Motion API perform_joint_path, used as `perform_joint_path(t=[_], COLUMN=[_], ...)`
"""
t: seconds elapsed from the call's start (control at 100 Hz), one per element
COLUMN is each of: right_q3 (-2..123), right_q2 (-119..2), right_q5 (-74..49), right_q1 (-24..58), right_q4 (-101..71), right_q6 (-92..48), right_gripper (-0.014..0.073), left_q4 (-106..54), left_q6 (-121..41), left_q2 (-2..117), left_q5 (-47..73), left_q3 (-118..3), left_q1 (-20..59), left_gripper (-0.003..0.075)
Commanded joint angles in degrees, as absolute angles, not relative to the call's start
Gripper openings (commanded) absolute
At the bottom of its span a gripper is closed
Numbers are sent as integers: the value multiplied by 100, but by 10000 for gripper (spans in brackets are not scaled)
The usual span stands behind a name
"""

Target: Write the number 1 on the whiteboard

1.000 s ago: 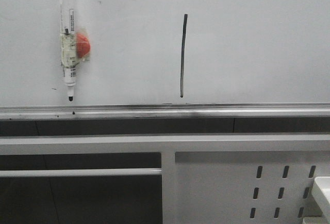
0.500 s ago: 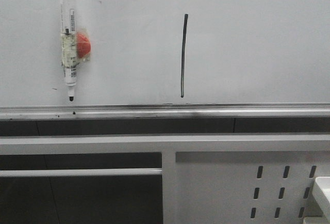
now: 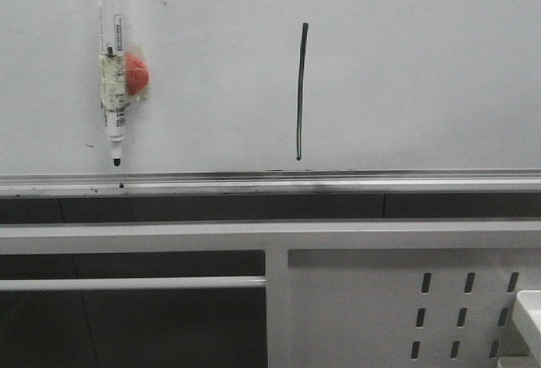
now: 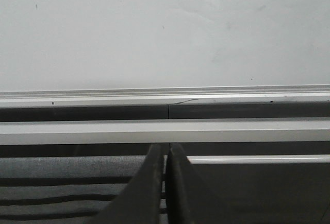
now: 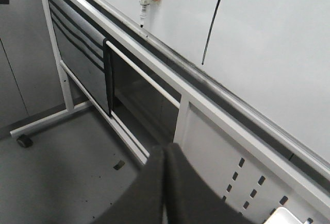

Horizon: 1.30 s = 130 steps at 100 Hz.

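Task looks finished: the number 1 [image 3: 300, 90] is already on the whiteboard [image 3: 423, 63], a thin black stroke, nearly vertical with a slight bow, sitting mid-board and ending just above the rail [image 3: 338, 180]. The marker [image 3: 111, 63] is parked on the board well to the left of the stroke, tip down, cap end up. Neither arm is near the board.

Step in hand, as I judge it: retreat/rest after writing. Nothing more to draw; next move would only call for keeping both arms clear of the board so the wet ink isn't smeared.

Left gripper [image 4: 166, 183]: dark fingers pressed together, only a hairline slit between them, nothing held. Right gripper [image 5: 164, 188]: fingers also closed together and empty, though only their upper parts show at the edge of the view, so that is a fair read rather than certain.

Materials: board is glossy pale grey-white, flat, with faint smudges in the left wrist view. Rail is brushed silver metal, long and narrow, with dark ink grime along it. Marker has a white plastic barrel, black cap, and a red ball [image 3: 136, 75] fixed to it with yellowish tape. Below is a white painted metal frame [image 3: 380, 237] with slotted perforations at the right.
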<state>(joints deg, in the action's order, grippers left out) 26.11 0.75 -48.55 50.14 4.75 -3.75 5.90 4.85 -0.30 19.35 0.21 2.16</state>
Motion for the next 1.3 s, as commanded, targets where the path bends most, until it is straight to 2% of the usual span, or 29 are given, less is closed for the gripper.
perform_joint_path(t=[0.0,0.09,0.19,0.28,0.49,0.62,0.76,1.09,1.21,1.29], right_q3=[2731,2537,1986,1332,-150,-116,-116,-116,-116,-116], right_q2=[131,131,131,131,131,141,165,165,165,165], right_q5=[-4154,-3248,-1588,-772,285,-409,-612,-861,-999,-1322], right_q1=[4985,4985,4985,4985,4985,4708,3710,218,-689,-975], right_q4=[228,-171,-171,-214,-239,-386,-311,-452,-452,-452], right_q6=[-378,-378,-378,-378,-378,-378,-378,-315,-315,-315], right_gripper=[-50,-50,-50,-50,-50,-50,-50,-50,-50,-50], left_q4=[621,621,621,621,621,621,621,621,621,621], left_q6=[536,536,536,536,536,536,536,536,536,536], left_q2=[-163,-163,-163,-163,-163,-163,-163,-163,-163,-163], left_q5=[1647,1647,1647,1647,1647,1647,1647,1647,1647,1647], left_q3=[221,221,221,221,221,221,221,221,221,221], left_q1=[215,215,215,215,215,215,215,215,215,215], left_gripper=[-20,-20,-20,-20,-20,-20,-20,-20,-20,-20])
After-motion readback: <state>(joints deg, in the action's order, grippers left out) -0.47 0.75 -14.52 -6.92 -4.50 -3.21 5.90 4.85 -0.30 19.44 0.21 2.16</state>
